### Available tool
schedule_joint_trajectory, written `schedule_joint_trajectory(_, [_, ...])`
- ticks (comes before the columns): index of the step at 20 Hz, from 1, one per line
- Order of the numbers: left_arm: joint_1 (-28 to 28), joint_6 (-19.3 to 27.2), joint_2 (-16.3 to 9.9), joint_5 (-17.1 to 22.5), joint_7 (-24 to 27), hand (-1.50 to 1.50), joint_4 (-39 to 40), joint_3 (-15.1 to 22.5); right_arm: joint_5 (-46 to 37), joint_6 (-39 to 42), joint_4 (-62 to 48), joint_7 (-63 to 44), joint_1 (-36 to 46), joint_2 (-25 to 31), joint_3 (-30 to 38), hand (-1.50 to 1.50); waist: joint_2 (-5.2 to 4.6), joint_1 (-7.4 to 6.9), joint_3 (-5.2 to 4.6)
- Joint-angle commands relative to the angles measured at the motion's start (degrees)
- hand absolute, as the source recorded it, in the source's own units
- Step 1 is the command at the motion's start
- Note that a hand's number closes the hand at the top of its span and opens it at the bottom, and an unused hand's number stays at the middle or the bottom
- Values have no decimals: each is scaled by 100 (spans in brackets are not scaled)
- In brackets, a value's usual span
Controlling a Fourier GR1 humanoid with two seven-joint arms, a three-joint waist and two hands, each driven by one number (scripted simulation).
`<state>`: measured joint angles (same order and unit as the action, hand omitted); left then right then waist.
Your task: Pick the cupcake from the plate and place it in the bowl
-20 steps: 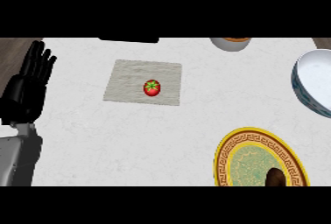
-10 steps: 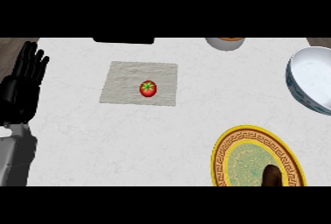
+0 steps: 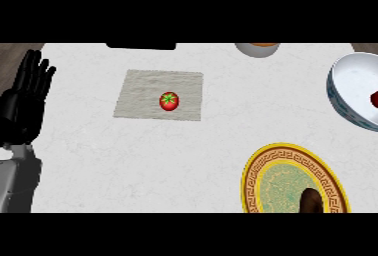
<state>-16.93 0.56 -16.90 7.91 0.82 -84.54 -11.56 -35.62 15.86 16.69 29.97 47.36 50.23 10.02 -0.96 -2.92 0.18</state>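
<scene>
Cupcake (image 3: 311, 201), a red thing cut by the view's right edge, sat in the bowl, too little of it showing to give a long axis. From the left robot hand (image 3: 26, 102), which rested at the far left edge of the worktop (image 3: 148, 150) with fingers straight and upward, holding nothing, the cupcake lay well apart to the right. The right robot hand was not in view, though by the layout its side was judged the closer one to the cupcake. The bowl (image 3: 347, 87) stood beyond the plate on that same right side, with the cupcake just inside its edge. A tomato (image 3: 169, 100) lay on a grey cloth (image 3: 140, 95) between the left robot hand and the plate. Compared with a second earlier, the left robot hand had kept its open pose, while bowl, plate and cloth showed slightly shifted in the view.
</scene>
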Motion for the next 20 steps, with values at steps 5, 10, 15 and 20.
schedule_joint_trajectory(5, [-97,21,-58,-45,21,0,36,-46,671,345,-759,164,223,-435,714,-150,-15,34,9])
schedule_joint_trajectory(10, [-188,-70,-84,70,-115,0,122,-79,1288,-241,-765,393,309,-296,1420,-150,-46,13,19])
schedule_joint_trajectory(15, [-3,-109,-57,18,84,0,105,-58,1740,-326,-941,245,228,237,1946,-150,-66,-1,18])
schedule_joint_trajectory(20, [-34,103,149,-127,31,0,-60,117,2175,-73,-1129,153,29,766,2420,-150,-98,11,42])
